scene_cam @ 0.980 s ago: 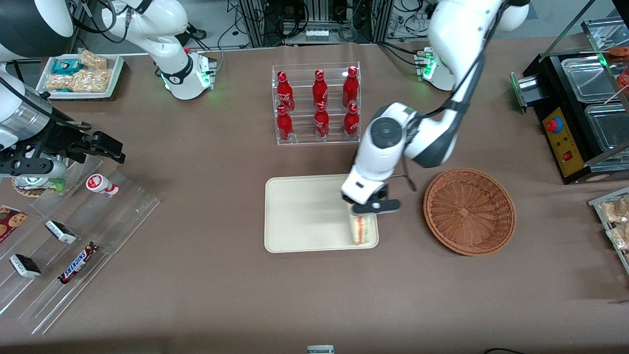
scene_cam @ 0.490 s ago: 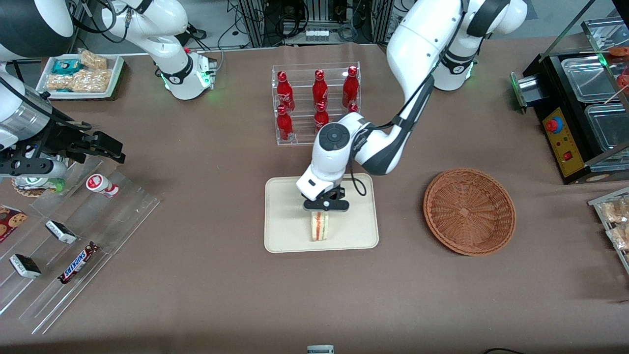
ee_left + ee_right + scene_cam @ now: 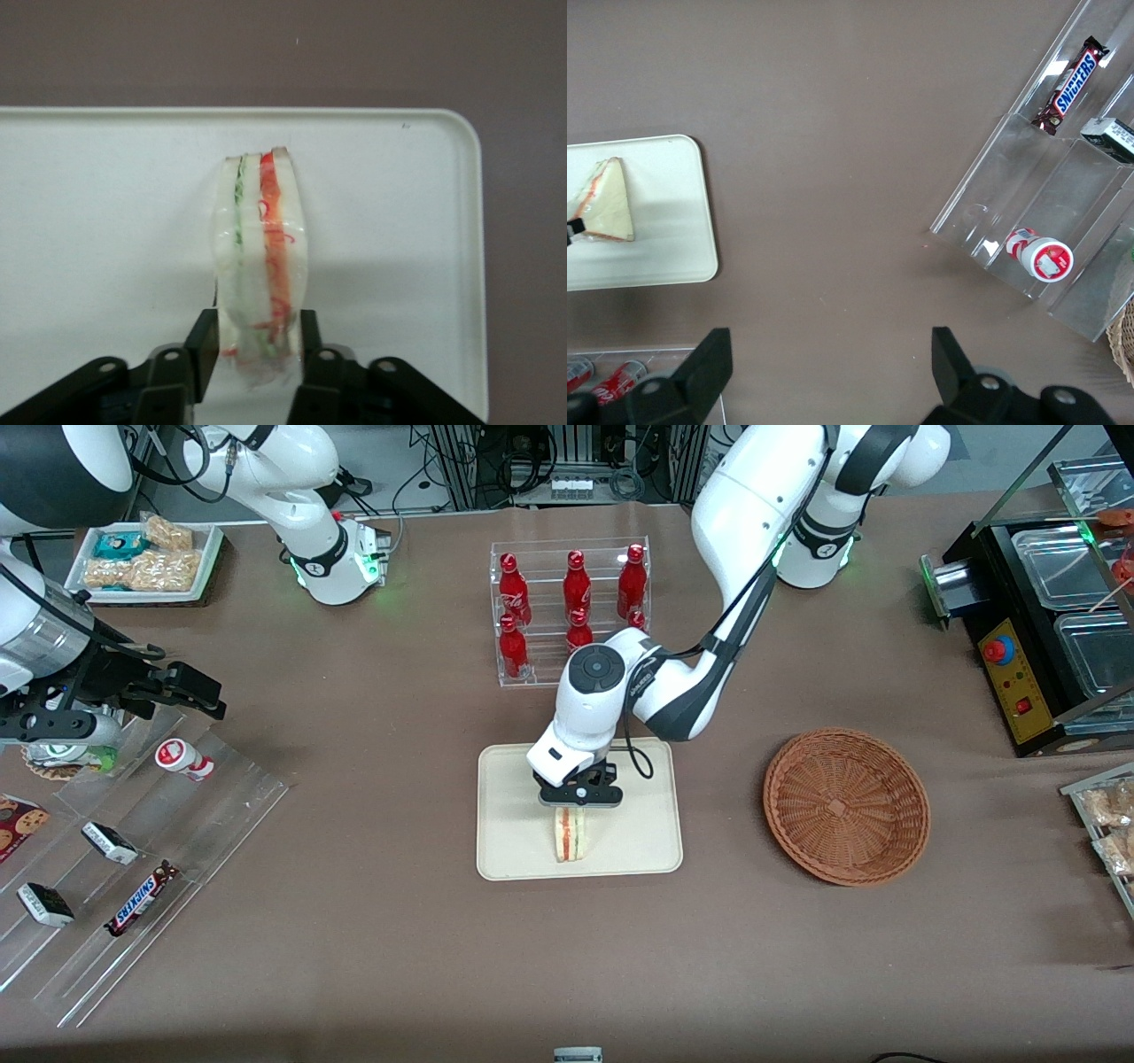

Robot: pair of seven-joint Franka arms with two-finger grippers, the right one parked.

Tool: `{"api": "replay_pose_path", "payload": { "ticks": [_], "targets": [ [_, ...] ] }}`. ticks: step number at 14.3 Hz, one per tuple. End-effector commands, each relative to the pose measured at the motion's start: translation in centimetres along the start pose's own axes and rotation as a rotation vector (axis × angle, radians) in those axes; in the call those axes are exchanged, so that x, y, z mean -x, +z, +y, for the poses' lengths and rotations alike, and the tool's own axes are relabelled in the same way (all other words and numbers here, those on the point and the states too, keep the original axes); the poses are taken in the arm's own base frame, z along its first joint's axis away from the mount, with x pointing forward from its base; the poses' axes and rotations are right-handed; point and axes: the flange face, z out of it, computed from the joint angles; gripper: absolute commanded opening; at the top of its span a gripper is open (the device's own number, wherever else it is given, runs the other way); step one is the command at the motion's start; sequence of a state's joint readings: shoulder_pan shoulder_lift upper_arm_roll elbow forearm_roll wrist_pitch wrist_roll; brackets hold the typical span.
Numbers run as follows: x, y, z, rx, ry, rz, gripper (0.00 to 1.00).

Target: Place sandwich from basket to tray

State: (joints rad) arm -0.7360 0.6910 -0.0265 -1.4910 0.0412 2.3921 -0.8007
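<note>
Sandwich point(image 3: 260, 257) upright in opening gripper point(image 3: 257, 341), over tray point(image 3: 106, 221)

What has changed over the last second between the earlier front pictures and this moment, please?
The gripper, shut on the sandwich, carried it from the tray's edge nearest the basket toward the tray's middle, slowing over the last half second. It is now letting go. The basket, already empty, and the tray have not moved.

The gripper point(image 3: 571, 808) is over the tray point(image 3: 514, 841), its fingers point(image 3: 204, 341) opening around the sandwich point(image 3: 568, 834). Bare tray surface lies around it. The bottle rack point(image 3: 571, 611) stands farther from the camera, the basket point(image 3: 846, 806) well apart.
</note>
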Motion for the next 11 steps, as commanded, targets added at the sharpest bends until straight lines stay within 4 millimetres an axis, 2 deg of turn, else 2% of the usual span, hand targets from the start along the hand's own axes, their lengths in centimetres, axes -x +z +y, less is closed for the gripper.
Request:
{"api": "replay_pose_path", "payload": {
  "ticks": [1, 2, 4, 6, 8, 9, 11],
  "targets": [
    [-1.4, -7.6, -0.9, -0.02, -0.038, 0.013, 1.0],
    [-2.3, -9.3, -2.0, -0.026, -0.056, 0.014, 1.0],
    [-2.9, -14.1, -4.5, -0.046, -0.068, 0.011, 1.0],
    [-4.7, -17.8, -9.5, -0.088, -0.137, -0.017, 1.0],
    [-6.1, -20.2, -14.2, -0.138, -0.176, -0.075, 1.0],
    [-7.5, -21.2, -17.3, -0.144, -0.173, -0.087, 1.0],
    [-8.5, -22.4, -22.6, -0.172, -0.119, -0.141, 1.0]
  ]
}}
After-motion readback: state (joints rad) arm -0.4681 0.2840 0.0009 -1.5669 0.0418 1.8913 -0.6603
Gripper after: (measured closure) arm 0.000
